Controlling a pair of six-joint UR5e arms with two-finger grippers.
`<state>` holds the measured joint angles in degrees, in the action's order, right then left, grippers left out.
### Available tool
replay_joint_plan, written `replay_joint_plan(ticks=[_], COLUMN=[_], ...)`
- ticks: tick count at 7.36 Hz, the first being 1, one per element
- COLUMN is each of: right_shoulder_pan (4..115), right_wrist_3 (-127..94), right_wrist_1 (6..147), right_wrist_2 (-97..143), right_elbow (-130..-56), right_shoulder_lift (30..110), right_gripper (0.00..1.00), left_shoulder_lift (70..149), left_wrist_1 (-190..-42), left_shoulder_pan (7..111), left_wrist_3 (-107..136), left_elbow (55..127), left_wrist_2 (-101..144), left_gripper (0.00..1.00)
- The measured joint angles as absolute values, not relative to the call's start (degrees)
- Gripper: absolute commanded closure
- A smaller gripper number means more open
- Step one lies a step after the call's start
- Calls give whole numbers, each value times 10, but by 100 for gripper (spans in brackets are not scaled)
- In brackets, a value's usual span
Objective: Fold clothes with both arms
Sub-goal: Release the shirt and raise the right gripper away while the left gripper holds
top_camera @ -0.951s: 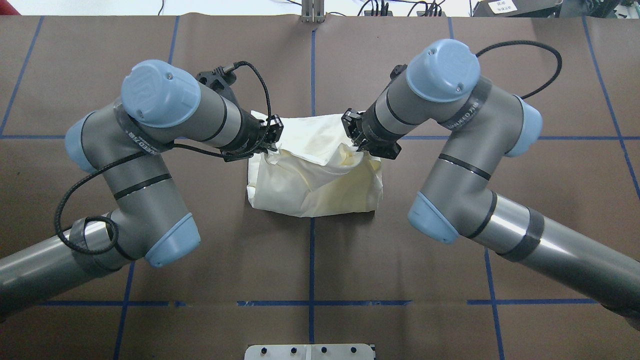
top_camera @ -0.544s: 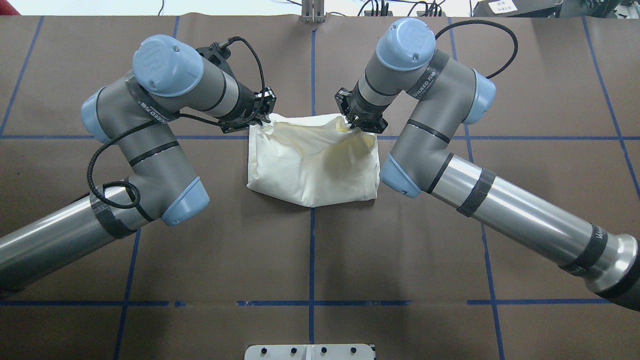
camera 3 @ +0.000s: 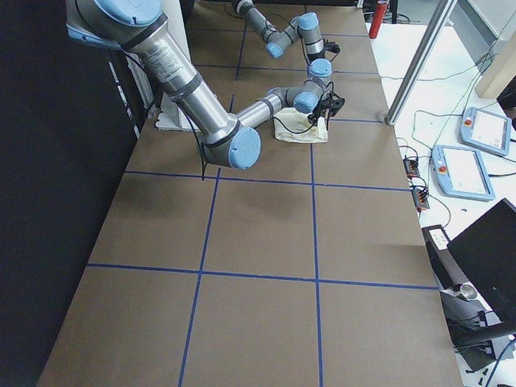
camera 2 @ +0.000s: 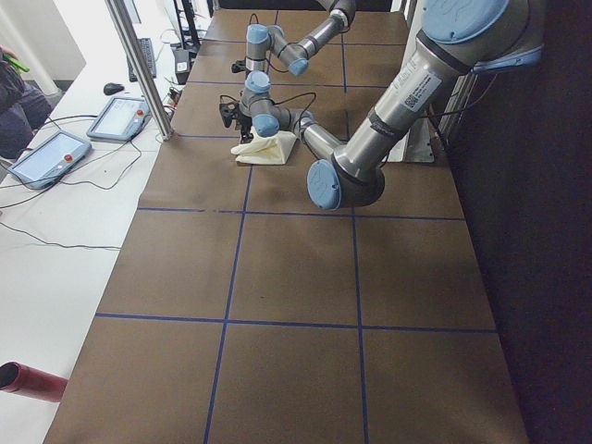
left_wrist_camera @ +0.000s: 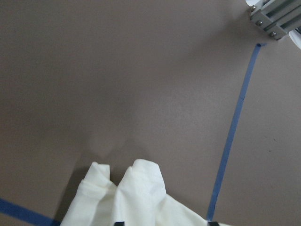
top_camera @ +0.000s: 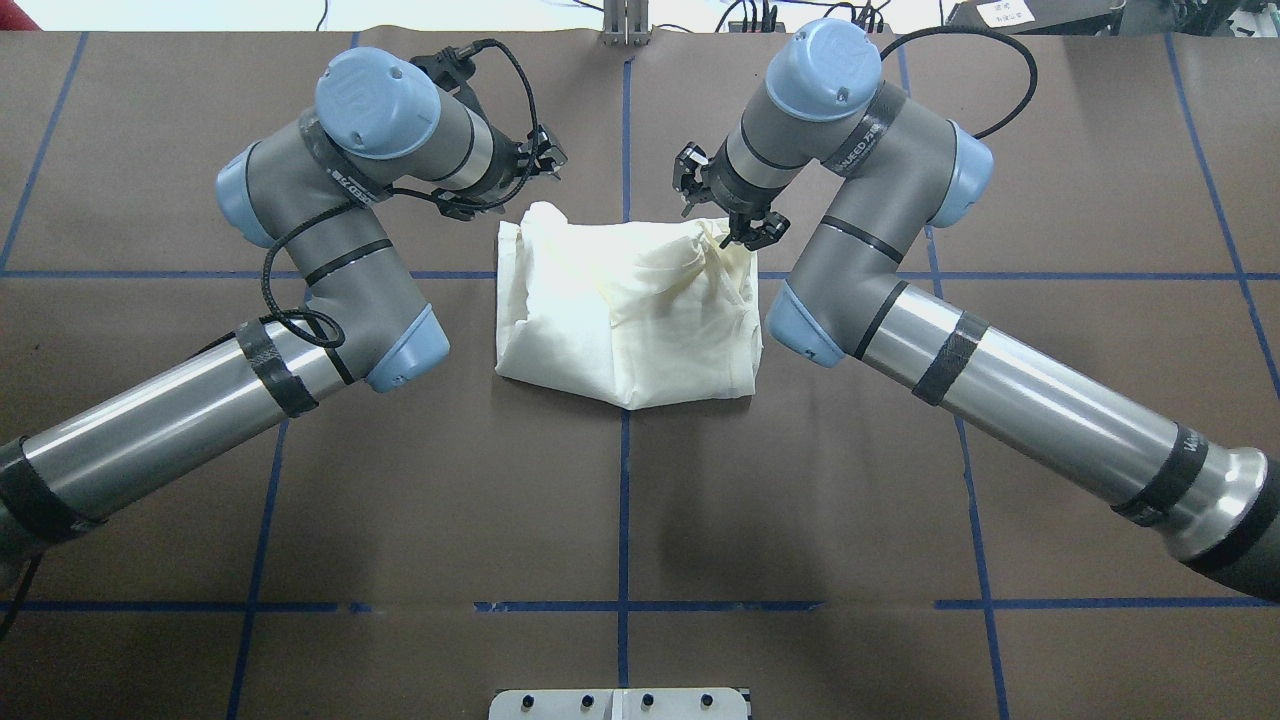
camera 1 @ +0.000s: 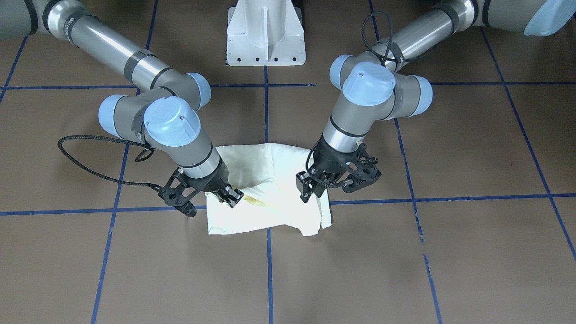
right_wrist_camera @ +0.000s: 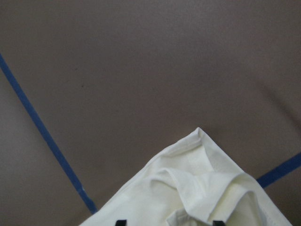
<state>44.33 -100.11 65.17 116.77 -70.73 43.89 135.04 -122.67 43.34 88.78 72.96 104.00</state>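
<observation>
Facing the robot, the front camera shows the cream shirt [camera 1: 258,220] as a folded bundle on the brown surface [camera 1: 405,252]. It lies across the centre blue tape line [camera 1: 268,274], out from the white pedestal [camera 1: 265,33]. Only plain cloth shows, so any print is folded out of sight. The right gripper [camera 1: 228,197] hangs over the shirt's edge on this view's left and the left gripper [camera 1: 310,189] over the opposite edge. Wrists and black mounts cover part of the fingers, so their spacing is hard to read here.

From overhead, the shirt [top_camera: 625,310] sits mid-surface with a lumpy far edge. The left gripper [top_camera: 548,160] hangs beyond the far left corner, apart from the cloth. The right gripper [top_camera: 750,232] overlaps the far right corner; contact cannot be told.

From the left end, the shirt [camera 2: 268,150] is small and distant under the wrist of the left arm [camera 2: 388,120], and the fingers are too tiny to judge. A tablet [camera 2: 51,157] lies on the white desk alongside.

From the right end, the shirt [camera 3: 300,129] is just as small beyond the right arm [camera 3: 201,105].

The left wrist camera catches a puckered shirt corner [left_wrist_camera: 136,197], cut off by the bottom edge. Two dark fingertips [left_wrist_camera: 117,223] barely poke in, well apart: the fingers are spread and pinch nothing.

The right wrist camera shows a pointed corner [right_wrist_camera: 197,179]. Its fingertips [right_wrist_camera: 121,222] are likewise spread wide, with the cloth lying loose beneath them.
</observation>
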Motion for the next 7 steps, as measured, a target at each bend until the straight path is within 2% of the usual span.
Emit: replay_joint_plan(ticks=[4,7], right_shoulder_pan=[520,550], right_wrist_3=[-893,-830], right_wrist_1=[652,654], right_wrist_2=[1244,1254], right_elbow=[-708,-714], right_shoulder_lift=[445,457], right_gripper=[0,0], left_shoulder_lift=[1279,1266], left_wrist_1=[-1318,-1405], left_shoulder_pan=[440,432], left_wrist_3=[858,924], left_elbow=[760,753], left_wrist_2=[1089,1178], left_gripper=[0,0])
